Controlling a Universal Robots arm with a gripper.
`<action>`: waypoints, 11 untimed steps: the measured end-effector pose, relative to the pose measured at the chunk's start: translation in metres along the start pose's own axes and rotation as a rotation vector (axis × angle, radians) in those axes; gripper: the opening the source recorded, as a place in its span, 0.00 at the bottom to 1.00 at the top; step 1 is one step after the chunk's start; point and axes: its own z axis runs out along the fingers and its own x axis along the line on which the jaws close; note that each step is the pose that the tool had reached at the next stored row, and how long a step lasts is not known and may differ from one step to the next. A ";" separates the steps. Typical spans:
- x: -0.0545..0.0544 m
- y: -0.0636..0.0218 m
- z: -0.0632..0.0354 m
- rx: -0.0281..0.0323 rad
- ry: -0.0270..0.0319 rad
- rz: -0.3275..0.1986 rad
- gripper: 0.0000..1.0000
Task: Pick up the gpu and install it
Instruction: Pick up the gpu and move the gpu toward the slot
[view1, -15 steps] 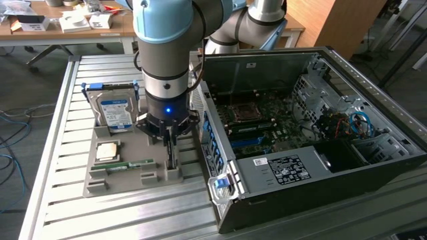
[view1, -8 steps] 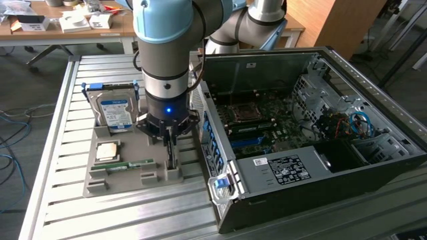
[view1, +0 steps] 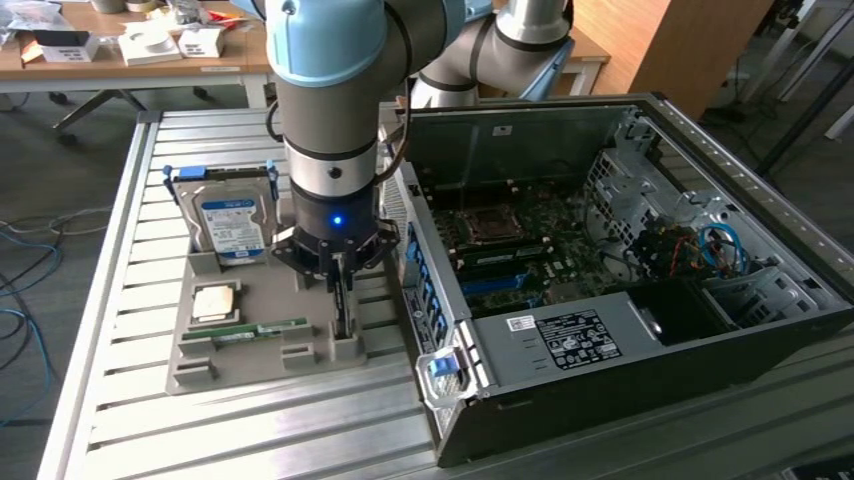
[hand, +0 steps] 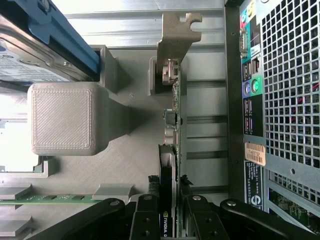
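1. Gripper (hand: 170, 185) fingers (hand: 150, 215) lie nearest the wrist camera. I read them as clamped on the gpu (hand: 175, 130), one finger against each face.
2. Gpu stands on edge in a slot of the grey tray (hand: 125, 165). Its metal bracket end points away from the fingers.
3. From the exterior view, I see the arm (view1: 334, 100) standing upright over the tray (view1: 254, 290), gripper (view1: 340, 268) down on the gpu (view1: 344, 312). The card sits at the tray's edge on the exterior view's right, just beside the case (view1: 561, 340).
4. Case lies on its side with the panel off and the board exposed. Its perforated rear wall (hand: 290, 100) and ports run alongside the card in the wrist view.
5. Drive (view1: 230, 225), silver with a blue label, stands at the tray's far end; a corner of it (hand: 30, 55) shows at the wrist.
6. Memory stick (view1: 254, 331), green, stands on edge in the tray, well apart from the gripper. A square chip (view1: 214, 303) lies beside it.
7. Tray and case rest on a slatted metal table (view1: 134, 420).
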 end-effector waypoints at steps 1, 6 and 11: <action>0.000 0.0000 0.0000 0.0000 0.0000 -0.001 0.26; 0.000 0.0000 0.0000 0.0000 0.0002 -0.003 0.26; 0.000 0.0001 -0.0001 -0.0003 -0.0002 -0.003 0.26</action>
